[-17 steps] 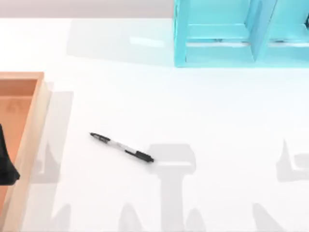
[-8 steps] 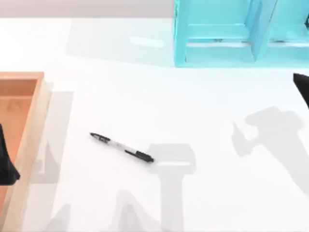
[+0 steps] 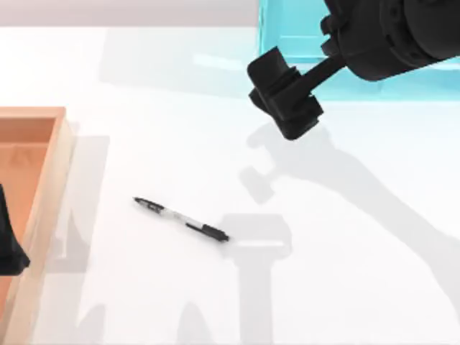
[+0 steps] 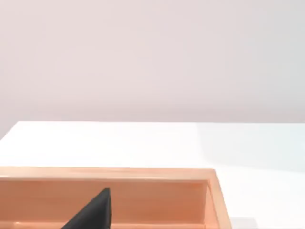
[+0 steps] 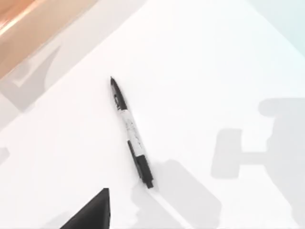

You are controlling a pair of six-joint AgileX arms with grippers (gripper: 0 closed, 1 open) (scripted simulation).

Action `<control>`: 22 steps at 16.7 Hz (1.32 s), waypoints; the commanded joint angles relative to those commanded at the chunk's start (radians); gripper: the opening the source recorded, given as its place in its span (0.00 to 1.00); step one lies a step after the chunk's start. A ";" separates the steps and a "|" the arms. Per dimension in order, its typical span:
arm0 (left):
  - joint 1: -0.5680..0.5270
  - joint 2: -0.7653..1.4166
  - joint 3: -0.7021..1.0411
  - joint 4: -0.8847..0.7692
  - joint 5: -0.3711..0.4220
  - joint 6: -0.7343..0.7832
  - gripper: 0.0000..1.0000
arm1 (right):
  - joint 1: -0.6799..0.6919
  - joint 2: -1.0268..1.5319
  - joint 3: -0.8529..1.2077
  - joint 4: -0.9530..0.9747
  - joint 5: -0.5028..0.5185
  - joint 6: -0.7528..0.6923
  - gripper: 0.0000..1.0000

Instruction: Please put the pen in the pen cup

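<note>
Top view: white counter (image 3: 345, 237); the pen (image 3: 181, 219) lies flat on it, left of centre, slanted, black tip toward the upper left and black clip end toward the lower right, touching nothing else. Wooden tray (image 3: 44, 180) at the left edge; light-blue shelf unit (image 3: 287, 65) at the far edge, right of centre. Right arm reaches in from the upper right, its right end effector (image 3: 284, 104) above the counter in front of the blue unit, well apart from the pen; whether it is released or clenched cannot be told. A dark part of the left arm (image 3: 8, 244) sits over the tray at the left edge. Left wrist view: the tray's rim (image 4: 143, 174) near the counter's far edge, one dark fingertip (image 4: 93, 212) over the tray; left end effector's state cannot be told. Right wrist view: the pen (image 5: 131, 133) lying alone on the counter, tray corner (image 5: 33, 28) beyond it, one dark fingertip (image 5: 93, 212) at the frame's edge.
</note>
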 joint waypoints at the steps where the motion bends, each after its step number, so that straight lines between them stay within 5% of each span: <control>1: 0.000 0.000 0.000 0.000 0.000 0.000 1.00 | 0.033 0.095 0.092 -0.053 0.012 -0.003 1.00; 11: 0.000 0.000 0.000 0.000 0.000 0.000 1.00 | 0.231 0.843 0.786 -0.445 0.177 -0.058 1.00; 22: 0.000 0.000 0.000 0.000 0.000 0.000 1.00 | 0.252 1.154 1.030 -0.580 0.315 -0.102 1.00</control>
